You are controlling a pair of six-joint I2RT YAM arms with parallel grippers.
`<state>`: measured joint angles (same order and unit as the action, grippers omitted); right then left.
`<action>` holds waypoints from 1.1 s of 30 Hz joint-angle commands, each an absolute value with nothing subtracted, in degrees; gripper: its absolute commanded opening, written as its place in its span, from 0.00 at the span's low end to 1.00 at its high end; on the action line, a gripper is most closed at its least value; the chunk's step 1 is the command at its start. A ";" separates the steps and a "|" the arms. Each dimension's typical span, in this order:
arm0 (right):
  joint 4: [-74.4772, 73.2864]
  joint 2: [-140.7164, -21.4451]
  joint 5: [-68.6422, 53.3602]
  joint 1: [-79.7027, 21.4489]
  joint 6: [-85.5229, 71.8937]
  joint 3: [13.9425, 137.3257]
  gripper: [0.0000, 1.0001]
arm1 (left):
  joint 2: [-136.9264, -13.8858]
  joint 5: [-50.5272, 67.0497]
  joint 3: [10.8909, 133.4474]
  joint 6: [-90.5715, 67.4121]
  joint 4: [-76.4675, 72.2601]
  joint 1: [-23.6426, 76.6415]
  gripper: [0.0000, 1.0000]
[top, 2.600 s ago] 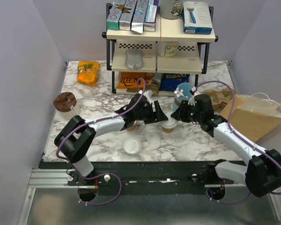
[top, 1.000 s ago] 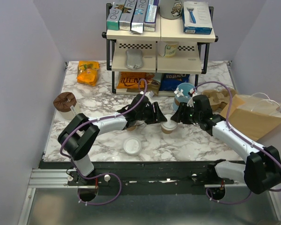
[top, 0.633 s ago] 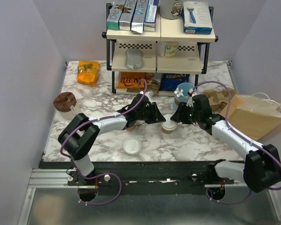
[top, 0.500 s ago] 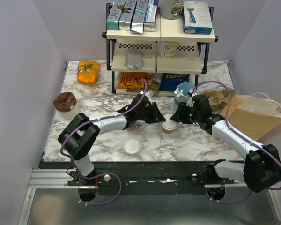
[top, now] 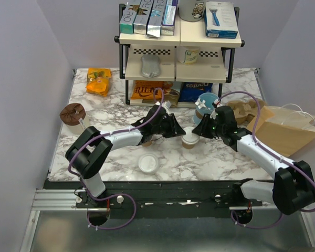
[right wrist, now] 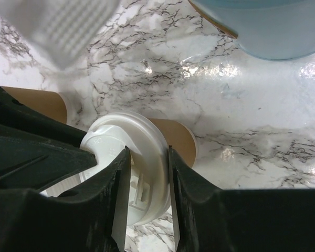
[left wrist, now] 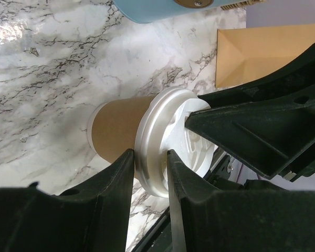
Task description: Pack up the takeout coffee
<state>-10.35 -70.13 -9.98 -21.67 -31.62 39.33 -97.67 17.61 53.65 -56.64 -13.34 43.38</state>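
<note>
I see my left arm and right arm are twins: white links between chunky black joints; a purple cable trails along each; my fingers are flat, angular black plastic; the shoulder blocks look bulkiest.

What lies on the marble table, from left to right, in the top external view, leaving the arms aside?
Dark brown round item, orange snack bag, loose white lid, takeout coffee, light-blue cup, brown paper bag.
</note>
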 commanded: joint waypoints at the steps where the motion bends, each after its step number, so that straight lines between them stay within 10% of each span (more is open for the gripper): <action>1: -11.36 -73.56 -6.94 -21.80 -34.01 34.20 0.32 | -98.61 15.38 52.30 -56.25 -8.88 43.77 0.38; 12: -9.58 -72.33 -5.89 -21.71 -34.81 28.74 0.36 | -98.79 12.48 52.47 -56.60 -4.05 44.73 0.39; 29: -9.58 -65.48 -10.46 -21.80 -29.71 35.59 0.61 | -94.84 12.57 61.25 -51.42 -1.06 47.02 0.98; 33: -9.40 -62.77 -9.32 -21.80 -27.60 37.35 0.66 | -94.13 11.95 63.45 -49.14 1.75 47.02 0.99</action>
<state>-6.22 -65.76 -10.07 -21.50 -30.79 34.79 -96.62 12.88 60.01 -52.60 -1.76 46.89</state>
